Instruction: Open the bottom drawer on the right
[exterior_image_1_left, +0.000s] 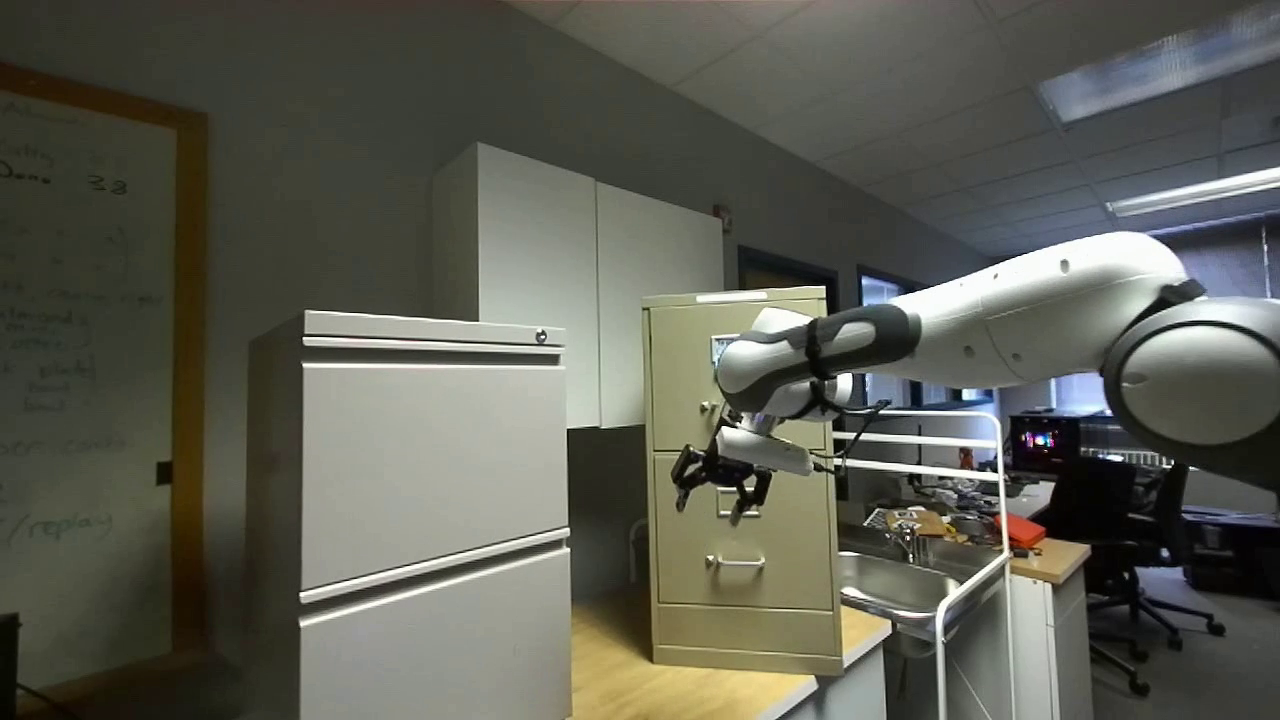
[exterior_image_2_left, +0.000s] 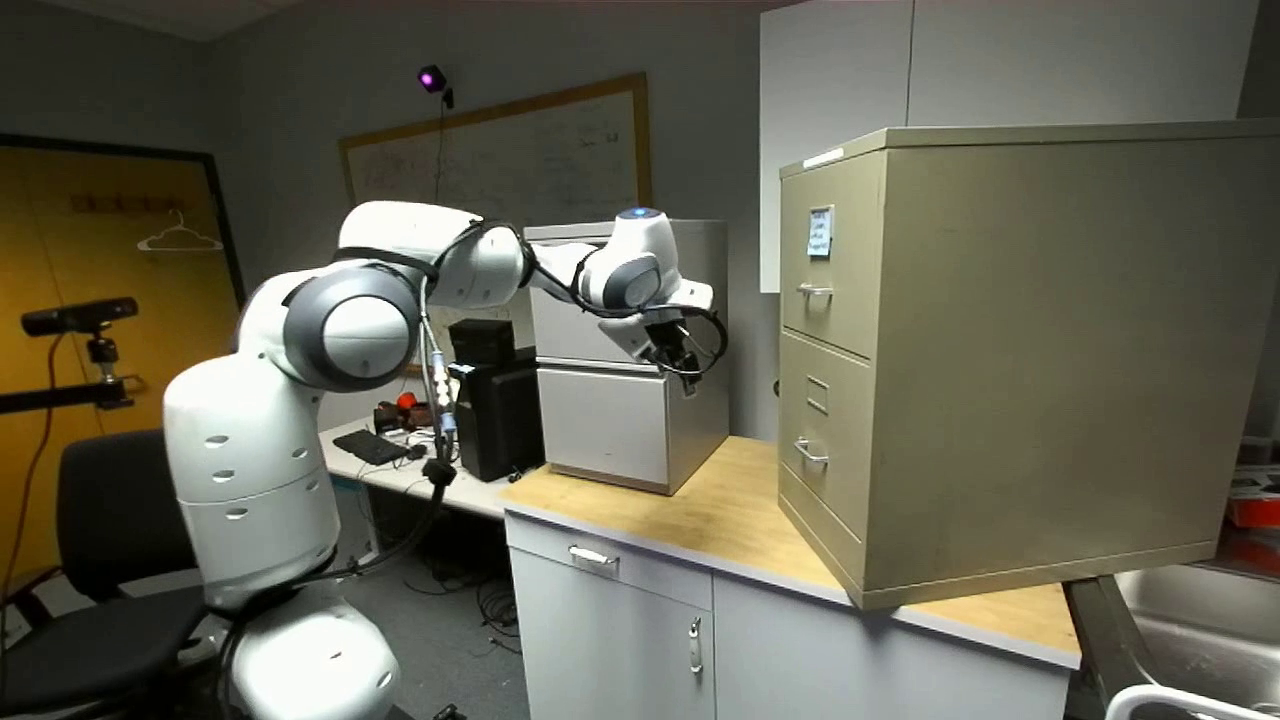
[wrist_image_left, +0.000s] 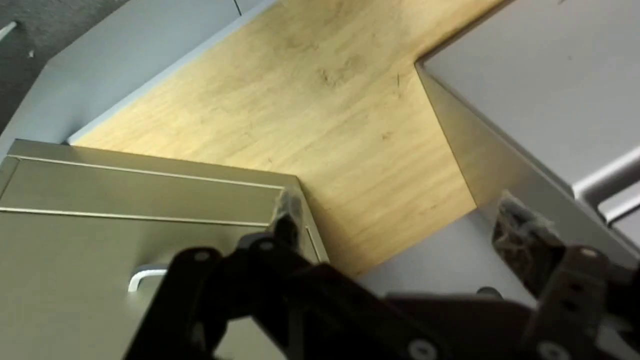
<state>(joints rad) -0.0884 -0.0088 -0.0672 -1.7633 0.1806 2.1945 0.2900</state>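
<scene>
The gripper (exterior_image_1_left: 709, 506) is hanging spread wide, empty; the bottom drawer (exterior_image_1_left: 745, 538) (lower of 2 in the beige cabinet (exterior_image_2_left: 1040, 360)) is sitting closed. A misaligned approach could be missing the handle (exterior_image_1_left: 740, 563).

On the countertop (exterior_image_2_left: 735, 500), in an exterior view: wide cabinet (exterior_image_2_left: 605, 422) to the left, filing cabinet (exterior_image_2_left: 1040, 360) to the right, with one lower corner past the countertop's edge and a wall cabinet (exterior_image_2_left: 1000, 60) behind. Right of the filing cabinet, sink (exterior_image_1_left: 905, 588); before the filing cabinet's bottom drawer (exterior_image_1_left: 715, 538), apart from it, gripper (exterior_image_1_left: 710, 508).
</scene>
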